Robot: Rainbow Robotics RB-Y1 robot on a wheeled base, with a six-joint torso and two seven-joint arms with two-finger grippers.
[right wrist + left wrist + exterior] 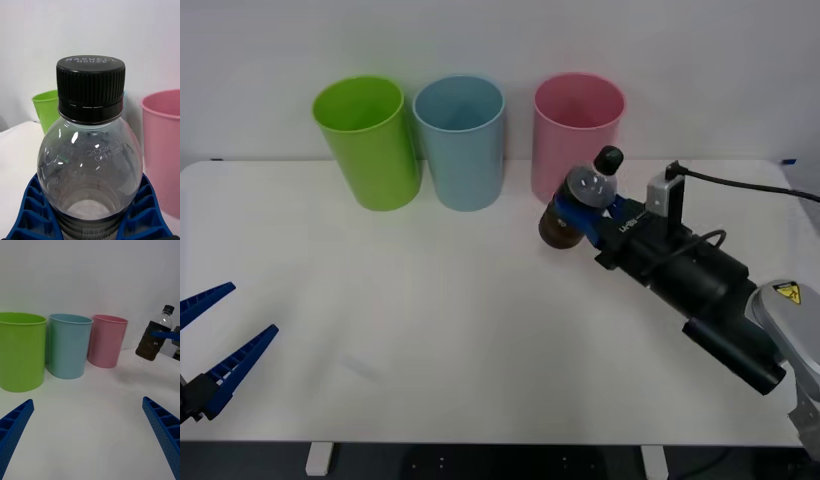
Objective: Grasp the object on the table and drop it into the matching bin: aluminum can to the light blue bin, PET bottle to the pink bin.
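R claw grips PET bottle beside pink bin; bins' insides prob. empty; L claw released.

The right arm is black and cylindrical, with white lettering near the wrist, a small white and black box on top, and a black cable running off it. Behind sits a grey shell bearing a yellow warning triangle. Both arms carry blue, ribbed fingers.

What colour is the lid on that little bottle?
Black, with ribbed sides; the bottle's cap shows best in the right wrist view.
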